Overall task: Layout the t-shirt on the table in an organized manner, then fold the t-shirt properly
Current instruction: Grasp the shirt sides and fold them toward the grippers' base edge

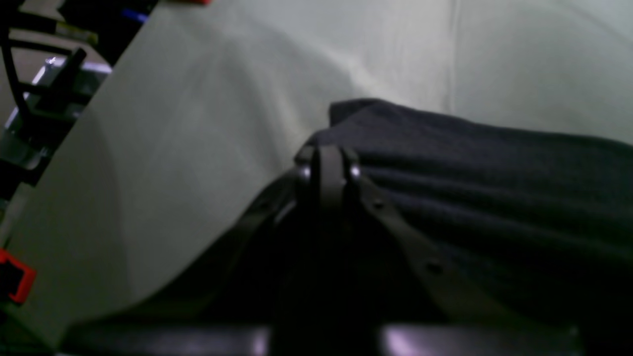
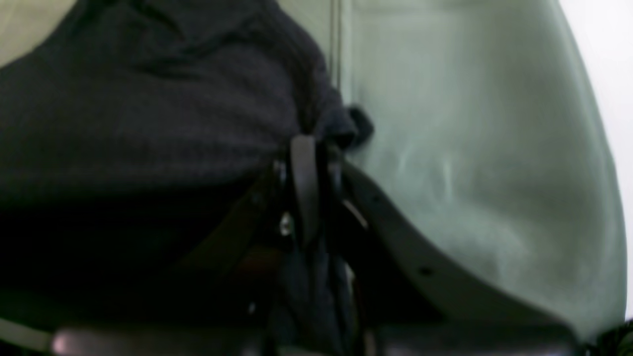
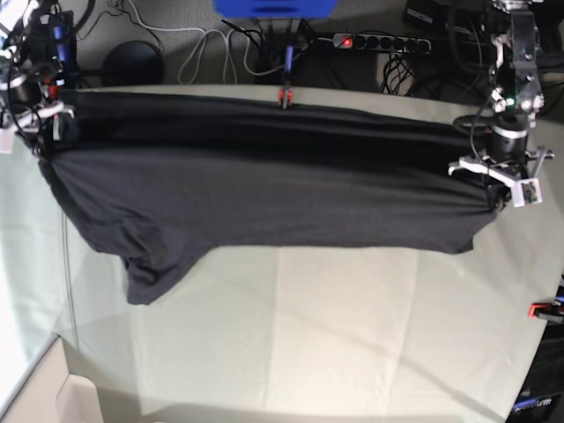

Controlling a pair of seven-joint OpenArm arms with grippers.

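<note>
Stretching between both arms above the bench (image 3: 352,335), the shirt (image 3: 264,198) is pinched by left tool (image 1: 329,153) and right tool (image 2: 309,148).

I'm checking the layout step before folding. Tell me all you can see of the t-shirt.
The t-shirt is plain charcoal knit, no print showing. It hangs stretched wide between the two arms, across the far half of the table, casting a shadow behind it. The right gripper is shut on one bunched end, the left gripper on the other. A sleeve droops below its lower edge near the right arm's side, reaching the table cloth.
</note>
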